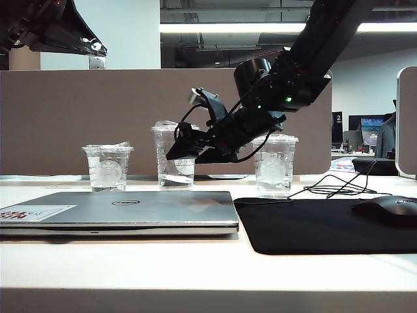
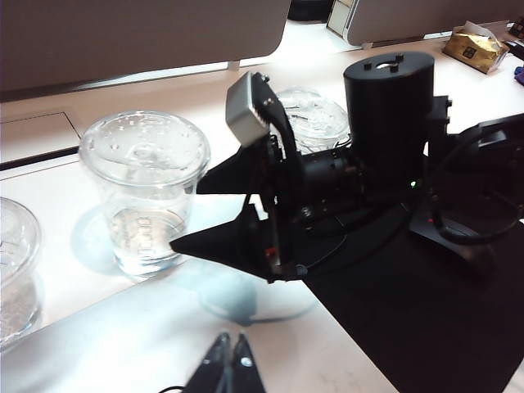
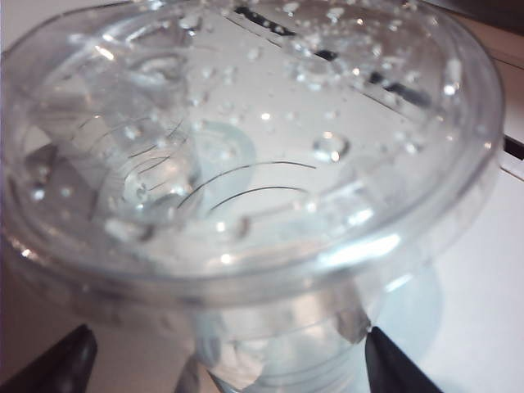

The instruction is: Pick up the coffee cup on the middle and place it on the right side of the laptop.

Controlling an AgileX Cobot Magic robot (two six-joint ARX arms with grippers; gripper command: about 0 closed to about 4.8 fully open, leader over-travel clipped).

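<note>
The coffee cup (image 1: 174,156) stands at the surface's (image 1: 130,267) far edge behind the closed laptop (image 1: 120,212), with the right gripper (image 1: 189,151) spread wide on either side of it, untouching, while the left gripper (image 2: 229,368) hovers pinched together, empty.

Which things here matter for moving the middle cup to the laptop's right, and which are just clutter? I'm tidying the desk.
Job:
coffee cup, middle, between the open fingers of the right gripper
laptop, closed
left gripper, shut, idle

Lying about:
short cup
medium cup
mouse mat
mouse
</note>
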